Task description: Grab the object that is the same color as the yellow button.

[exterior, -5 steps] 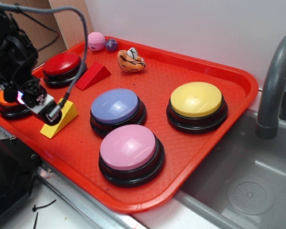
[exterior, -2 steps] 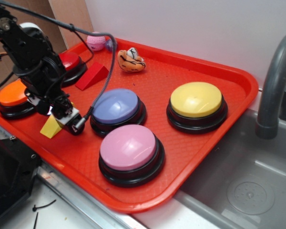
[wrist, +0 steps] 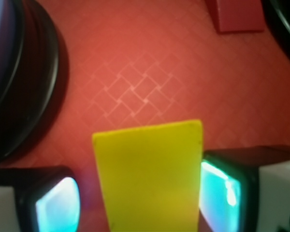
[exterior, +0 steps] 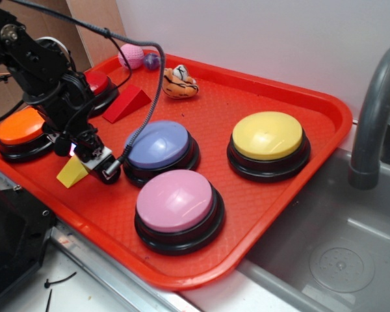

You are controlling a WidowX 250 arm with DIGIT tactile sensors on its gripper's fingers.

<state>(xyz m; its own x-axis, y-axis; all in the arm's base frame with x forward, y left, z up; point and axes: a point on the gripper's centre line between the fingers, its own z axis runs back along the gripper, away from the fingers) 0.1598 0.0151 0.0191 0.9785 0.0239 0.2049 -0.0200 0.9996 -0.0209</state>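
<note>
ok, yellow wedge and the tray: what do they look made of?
Yellow wedge: looks like solid painted wood or hard plastic, can't tell which. Matte, flat faces, crisp edges, a few tiny dark specks, no glare between the gripper fingers.
Tray: likely molded red plastic. Fine diamond texture embossed across the floor, raised rounded rim, slight sheen.

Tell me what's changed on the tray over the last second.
The gripper shifted a little sideways and came down over the yellow wedge; in the wrist view its fingers now flank the wedge, and contact can't be confirmed. The wedge sits roughly where it was. The buttons, red wedge and toys haven't moved.
</note>
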